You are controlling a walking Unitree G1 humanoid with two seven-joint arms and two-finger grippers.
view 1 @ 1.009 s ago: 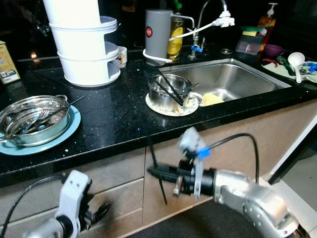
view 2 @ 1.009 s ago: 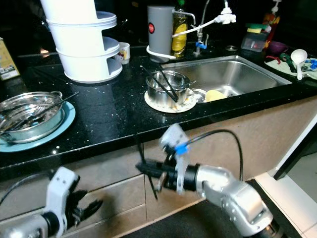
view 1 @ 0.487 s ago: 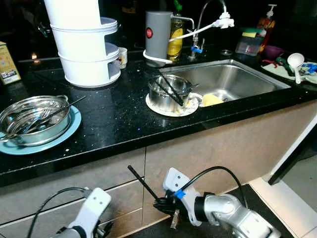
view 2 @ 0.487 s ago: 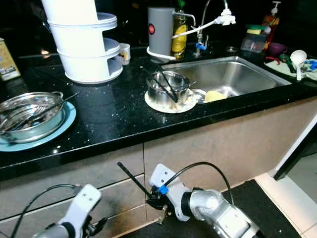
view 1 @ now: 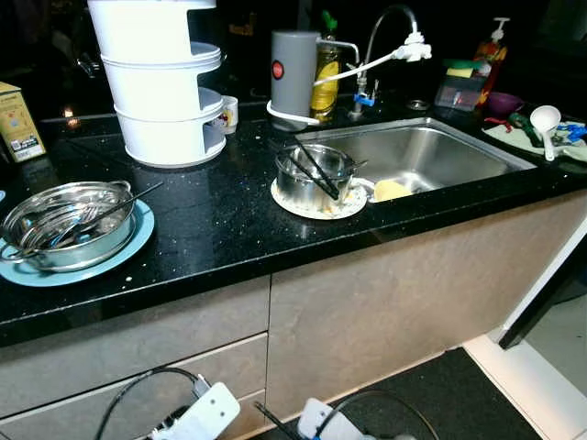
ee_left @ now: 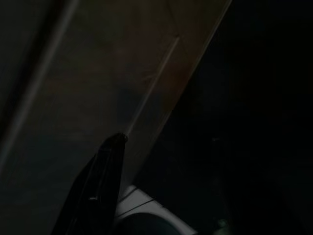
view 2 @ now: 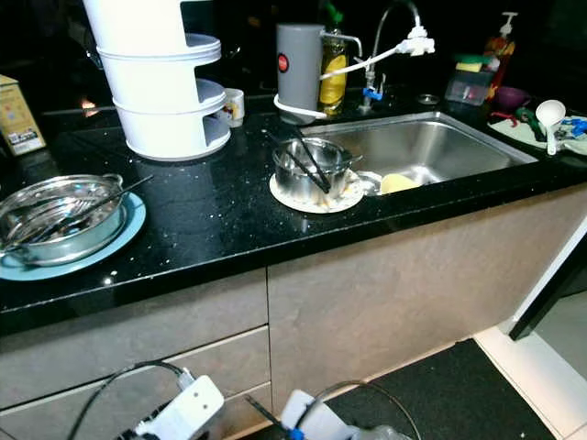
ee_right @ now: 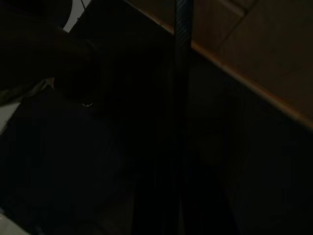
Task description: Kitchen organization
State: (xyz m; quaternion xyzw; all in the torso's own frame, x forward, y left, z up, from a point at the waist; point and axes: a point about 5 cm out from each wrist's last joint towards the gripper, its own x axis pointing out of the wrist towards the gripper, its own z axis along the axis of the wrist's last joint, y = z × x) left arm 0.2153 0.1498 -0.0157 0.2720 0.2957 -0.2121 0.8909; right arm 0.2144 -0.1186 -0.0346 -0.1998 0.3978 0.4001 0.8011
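We see a thin black chopstick [ee_right: 182,73], long, straight and dark, running along our right gripper [ee_right: 176,205] low before the cabinet fronts [view 1: 367,312]; the fingers clasp it. Its tip [view 2: 252,407] pokes up beside the right wrist. On the black desk [view 1: 211,220] a steel bowl [view 1: 312,174] on a plate beside the sink [view 1: 431,151] holds more black chopsticks [view 1: 316,170]. Our left gripper [ee_left: 98,196] hangs low; we cannot tell its opening.
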